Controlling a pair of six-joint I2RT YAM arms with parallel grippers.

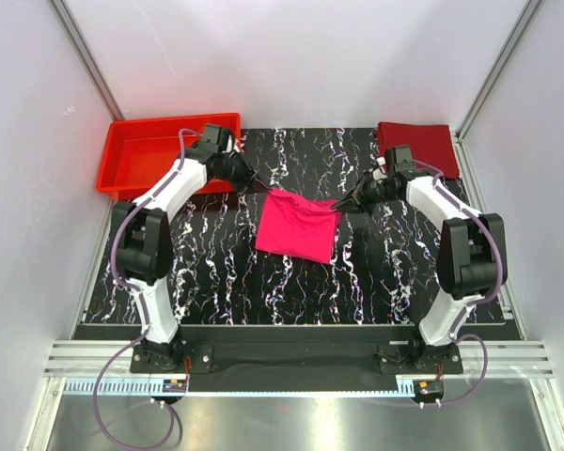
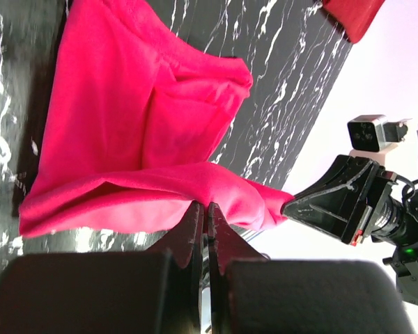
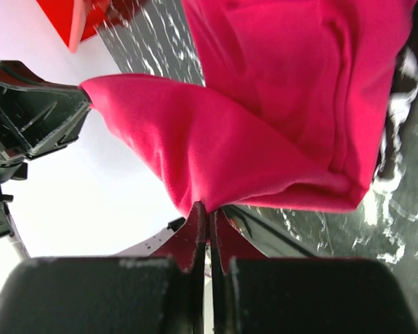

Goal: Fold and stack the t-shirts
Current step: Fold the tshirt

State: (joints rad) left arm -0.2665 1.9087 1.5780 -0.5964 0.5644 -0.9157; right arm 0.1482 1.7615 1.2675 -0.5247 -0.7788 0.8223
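The magenta-pink t-shirt (image 1: pixel 298 225) hangs partly folded over the middle of the black marbled mat, its lower part resting on the mat. My left gripper (image 1: pixel 260 187) is shut on its top left corner, and my right gripper (image 1: pixel 342 204) is shut on its top right corner. In the left wrist view the pink t-shirt (image 2: pixel 139 132) is pinched at my left gripper (image 2: pixel 206 206). In the right wrist view the pink t-shirt (image 3: pixel 265 125) is pinched at my right gripper (image 3: pixel 210 207). The dark maroon t-shirt (image 1: pixel 419 145) lies folded at the far right corner.
A rigid red plastic tray (image 1: pixel 150 150) stands at the far left, behind my left arm. White walls with metal rails close in the mat on three sides. The mat's front edge lies near the arm bases.
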